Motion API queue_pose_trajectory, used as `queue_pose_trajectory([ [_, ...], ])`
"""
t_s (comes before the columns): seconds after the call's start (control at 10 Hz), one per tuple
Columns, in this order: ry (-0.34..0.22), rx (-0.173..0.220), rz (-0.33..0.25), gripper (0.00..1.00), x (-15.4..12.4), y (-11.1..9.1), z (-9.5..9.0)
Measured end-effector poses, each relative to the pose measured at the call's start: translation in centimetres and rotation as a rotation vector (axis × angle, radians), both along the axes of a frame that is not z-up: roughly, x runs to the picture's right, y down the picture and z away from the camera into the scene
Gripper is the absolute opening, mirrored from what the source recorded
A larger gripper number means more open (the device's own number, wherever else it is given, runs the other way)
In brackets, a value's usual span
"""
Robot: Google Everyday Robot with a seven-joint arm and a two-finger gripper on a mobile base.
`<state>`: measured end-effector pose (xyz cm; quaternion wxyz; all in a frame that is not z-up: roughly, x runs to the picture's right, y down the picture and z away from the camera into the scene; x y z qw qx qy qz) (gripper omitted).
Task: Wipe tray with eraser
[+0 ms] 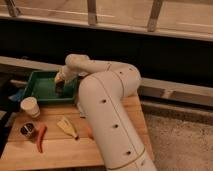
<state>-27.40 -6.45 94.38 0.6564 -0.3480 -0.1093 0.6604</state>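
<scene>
Resting inside the green tray (37, 85) on wooden table (60, 150), claw (60, 88); grip unclear.

White arm (107, 102) reaches across the wooden desk (60, 152); the end effector (59, 88) sits low inside the green tray (36, 90) at the far-left edge. On the near side stand a paper cup (30, 106), dark round container (27, 130), orange strip (41, 138) and yellow wedge (66, 126), all apart.

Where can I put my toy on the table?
Bare wood between the cup and the yellow wedge, and along the front edge of the table. It is crowded at the left; the gripper is in the tray.
</scene>
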Motion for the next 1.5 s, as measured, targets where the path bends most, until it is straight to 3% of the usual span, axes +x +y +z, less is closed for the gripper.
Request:
queue_pose_trajectory([
  [0.2, -0.021, -0.029, -0.016, 0.0, -0.1, 1.6, -0.7],
  [0.5, 0.053, -0.09, -0.037, 0.0, 2.9, 2.5, -0.5],
  [0.8, 0.111, -0.064, -0.046, 0.0, 4.1, 0.4, 0.6],
  [1.0, 0.09, -0.034, -0.042, 0.0, 3.3, -1.4, 1.1],
  [1.1, 0.052, -0.025, -0.043, 0.0, 1.9, -1.5, 0.9],
  [1.3, 0.003, -0.027, -0.045, 0.0, 0.4, -0.6, -0.1],
  [1.5, -0.021, -0.052, -0.06, 0.0, -0.7, 1.6, -1.9],
])
